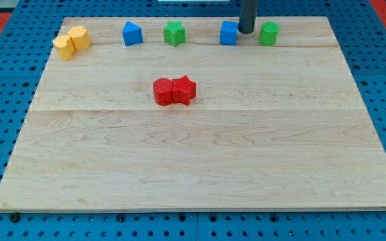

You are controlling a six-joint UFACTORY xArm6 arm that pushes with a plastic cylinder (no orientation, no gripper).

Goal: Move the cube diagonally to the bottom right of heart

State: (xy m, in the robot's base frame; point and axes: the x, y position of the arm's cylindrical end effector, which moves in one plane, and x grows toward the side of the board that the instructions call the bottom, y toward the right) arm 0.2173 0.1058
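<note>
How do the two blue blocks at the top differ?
The blue cube looks square-faced; the other blue block has a peaked top. The cube touches my tip, between it and the green block; the other stands alone, further left. Both sit in the top row.

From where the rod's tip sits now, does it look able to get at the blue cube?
Probably yes. My tip sits just to the view's right of the blue cube, seemingly touching it, nothing between. The green cylinder block stands apart on the tip's other side, out of the way.
</note>
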